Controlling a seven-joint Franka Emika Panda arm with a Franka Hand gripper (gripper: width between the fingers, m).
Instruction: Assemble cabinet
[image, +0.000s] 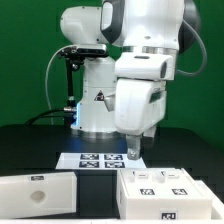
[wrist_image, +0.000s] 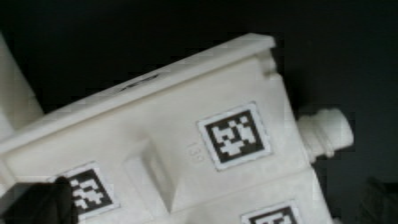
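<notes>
The cabinet box (image: 155, 187) is a matte white body with black-and-white tags on top, lying at the front on the exterior view's right. My gripper (image: 136, 154) hangs just above its far-left top corner, apart from it. It holds nothing, and its jaws look spread. In the wrist view the box (wrist_image: 178, 120) fills most of the picture, tilted, with three tags and a round white knob (wrist_image: 326, 136) on its side. A white slab panel (image: 36, 190) lies at the front on the exterior view's left. No finger shows between the tags in the wrist view.
The marker board (image: 92, 160) lies flat on the black table behind the parts, in front of the robot base (image: 95, 105). A green wall stands at the back.
</notes>
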